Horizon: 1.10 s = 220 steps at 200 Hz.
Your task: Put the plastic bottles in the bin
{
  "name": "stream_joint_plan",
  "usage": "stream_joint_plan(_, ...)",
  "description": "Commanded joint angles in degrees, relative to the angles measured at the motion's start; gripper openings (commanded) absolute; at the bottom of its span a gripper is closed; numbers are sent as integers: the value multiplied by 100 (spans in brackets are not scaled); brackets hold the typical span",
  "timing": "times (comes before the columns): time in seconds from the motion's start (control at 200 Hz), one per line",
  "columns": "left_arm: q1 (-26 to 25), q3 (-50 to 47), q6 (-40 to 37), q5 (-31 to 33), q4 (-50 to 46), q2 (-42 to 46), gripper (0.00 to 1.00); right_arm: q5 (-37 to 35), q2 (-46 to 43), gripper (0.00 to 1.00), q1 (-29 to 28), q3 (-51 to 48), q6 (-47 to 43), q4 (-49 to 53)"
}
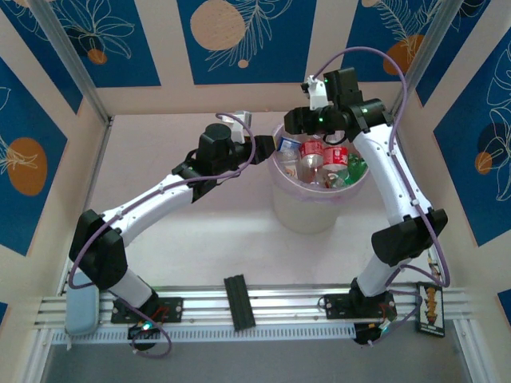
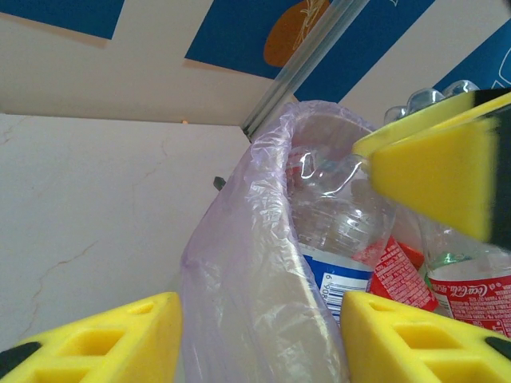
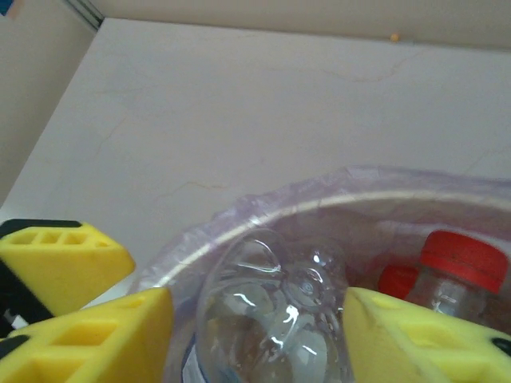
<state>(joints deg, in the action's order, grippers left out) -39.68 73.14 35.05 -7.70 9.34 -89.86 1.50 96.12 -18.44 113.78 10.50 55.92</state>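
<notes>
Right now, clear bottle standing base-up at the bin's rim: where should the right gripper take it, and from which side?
Take the clear bottle by its body just under the upturned base, coming straight down from above. It stands neck-down against the bin wall, so only that top end is free; red-capped bottles crowd its inner side. Jaws across its width, probably.

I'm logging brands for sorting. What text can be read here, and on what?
"Coca-Cola": on a red bottle label in the bin.
Blue-and-white label: print too blurred to read.
Crumpled red label: small print, unreadable.
</notes>
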Motion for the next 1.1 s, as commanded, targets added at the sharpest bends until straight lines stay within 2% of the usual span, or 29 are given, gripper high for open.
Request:
stream_joint_plan(0.0,-70,80,-7,-91,135,24,55,-115,1,64,9,723,-91,297)
stream_joint_plan(0.155,-69,46,-32,-67,128,65,55,-355,-127,68,224,1035,-136,493)
stream_joint_plan(0.375,-73,33,-65,-63,96,92,55,-1132,-705,68,1050,417,66,638)
stream_joint_plan(0.565,-72,116,-38,-130,129,-9,55,-788,-1244,65,1529,-514,265,496)
stream_joint_plan(0.71,-72,174,-7,-161,124,-74,55,-269,-1413,64,1519,-1111,327,284)
stream_joint_plan(0.865,-74,191,-6,-135,98,-84,55,-53,-1459,63,1431,-1667,444,37)
stream_joint_plan(1.095,-72,244,27,-146,85,-106,55,-82,-1435,63,1395,-1635,437,-25)
